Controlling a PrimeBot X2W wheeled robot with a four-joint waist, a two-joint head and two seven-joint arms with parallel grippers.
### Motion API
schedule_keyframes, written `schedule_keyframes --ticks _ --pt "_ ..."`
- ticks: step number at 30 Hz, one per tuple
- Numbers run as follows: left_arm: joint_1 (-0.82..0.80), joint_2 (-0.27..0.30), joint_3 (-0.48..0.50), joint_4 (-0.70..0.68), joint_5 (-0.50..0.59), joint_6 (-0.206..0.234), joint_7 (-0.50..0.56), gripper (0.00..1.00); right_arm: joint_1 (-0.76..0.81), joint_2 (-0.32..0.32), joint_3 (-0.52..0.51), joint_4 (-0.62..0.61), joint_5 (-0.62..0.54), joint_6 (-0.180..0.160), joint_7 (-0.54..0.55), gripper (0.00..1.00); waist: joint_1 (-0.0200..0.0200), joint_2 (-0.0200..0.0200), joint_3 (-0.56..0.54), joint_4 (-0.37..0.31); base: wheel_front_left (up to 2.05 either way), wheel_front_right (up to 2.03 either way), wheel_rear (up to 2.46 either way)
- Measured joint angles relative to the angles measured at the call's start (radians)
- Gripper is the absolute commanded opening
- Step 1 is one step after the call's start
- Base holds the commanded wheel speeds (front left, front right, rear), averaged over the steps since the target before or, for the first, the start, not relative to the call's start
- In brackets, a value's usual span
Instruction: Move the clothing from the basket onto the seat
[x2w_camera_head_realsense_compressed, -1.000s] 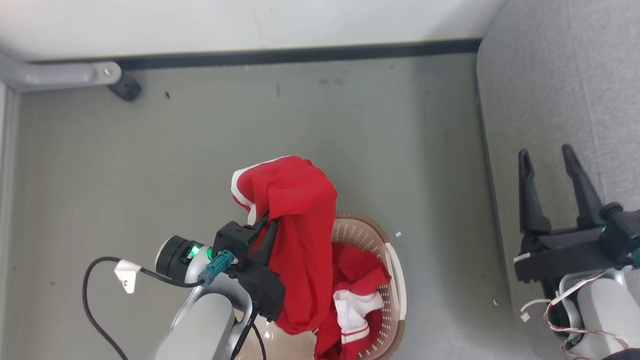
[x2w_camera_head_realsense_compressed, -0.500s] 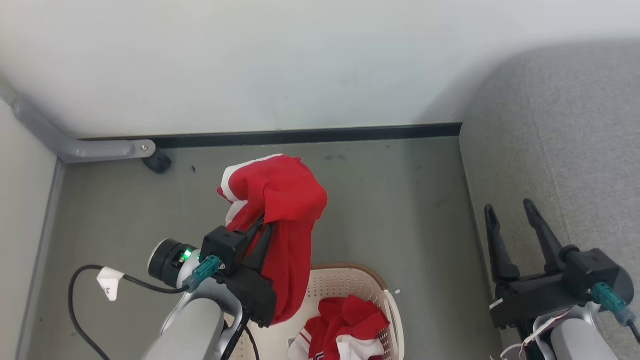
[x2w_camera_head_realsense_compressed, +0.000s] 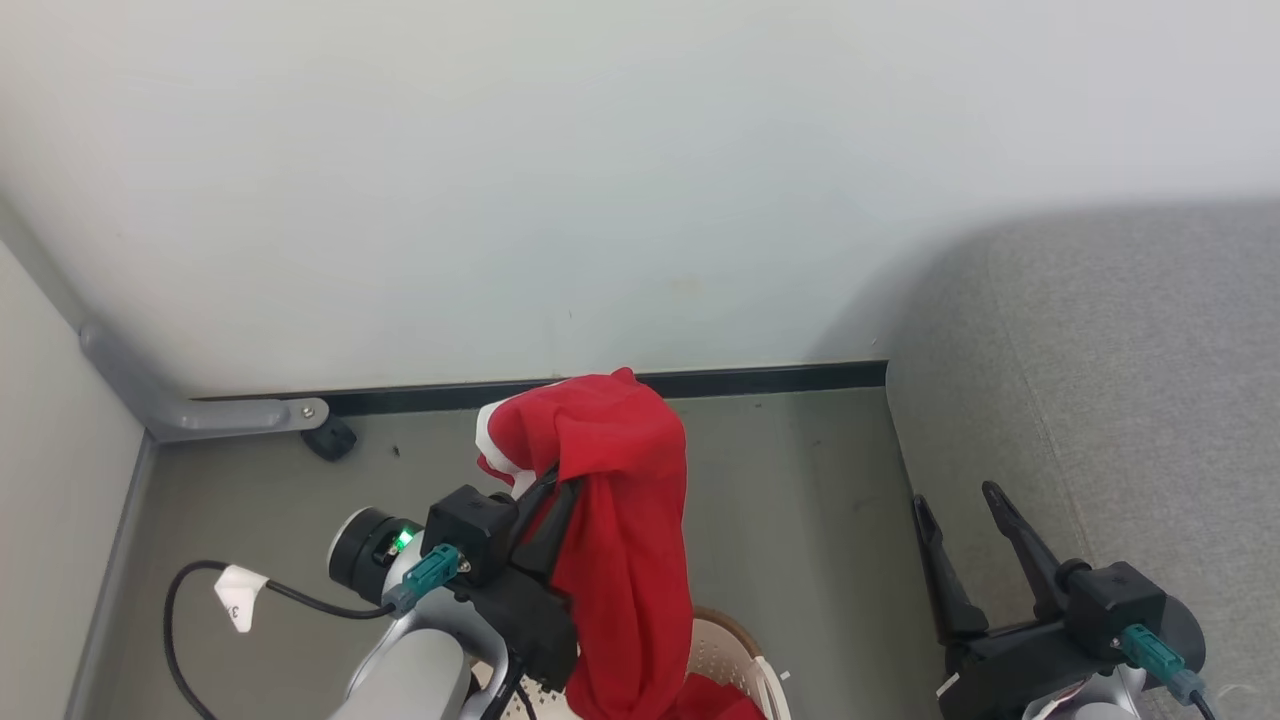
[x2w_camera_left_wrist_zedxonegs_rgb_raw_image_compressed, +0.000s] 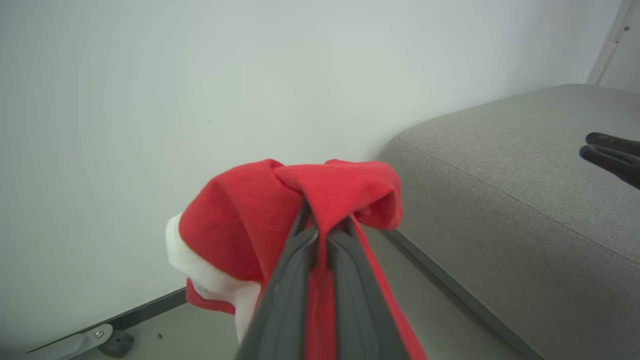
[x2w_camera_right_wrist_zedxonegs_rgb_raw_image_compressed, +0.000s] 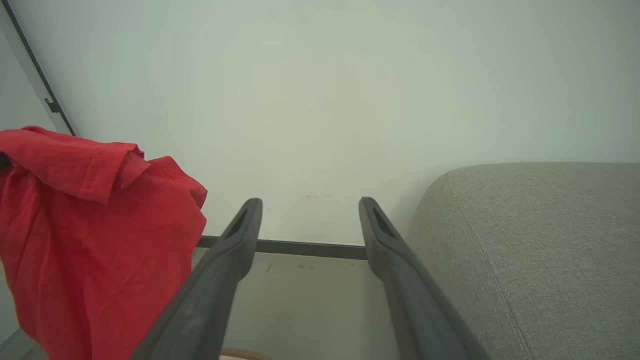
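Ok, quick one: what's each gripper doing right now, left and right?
Left gripper: closed on the red garment, which hangs from its fingers.
Right gripper: open, holding nothing.

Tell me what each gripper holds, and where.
Left gripper is shut on the clothing, pinching a bunched fold near its top; the rest hangs. Right gripper is open, empty.

A: The clothing (x2w_camera_head_realsense_compressed: 625, 500) looks like soft, matt red cloth.
B: The seat (x2w_camera_head_realsense_compressed: 1120, 350) is grey woven fabric, slightly rough; the basket (x2w_camera_head_realsense_compressed: 725, 655) is smooth perforated plastic, and the wall (x2w_camera_head_realsense_compressed: 600, 200) is smooth and matt.
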Motion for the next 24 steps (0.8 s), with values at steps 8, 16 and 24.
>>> schedule_keyframes --ticks 8,16,24 --pt "0.019 -0.016 -0.041 -0.037 -0.004 -0.001 0.0 0.0 0.018 0.009 0.022 0.007 0.0 0.009 0.0 1.0 0.0001 0.0 -0.047 -0.031 0.0 0.0 0.0" --pt "0.019 -0.022 -0.08 -0.062 -0.012 -0.002 0.002 0.0 0.037 0.013 0.042 0.011 -0.001 0.018 0.0 1.0 0.0001 0.0001 -0.063 -0.067 0.0 0.0 0.0" --pt "0.015 -0.027 -0.118 -0.096 -0.015 -0.009 0.012 0.0 0.037 -0.015 0.077 0.039 -0.001 0.036 0.0 1.0 0.0001 0.0002 -0.057 -0.077 0.0 0.0 0.0"
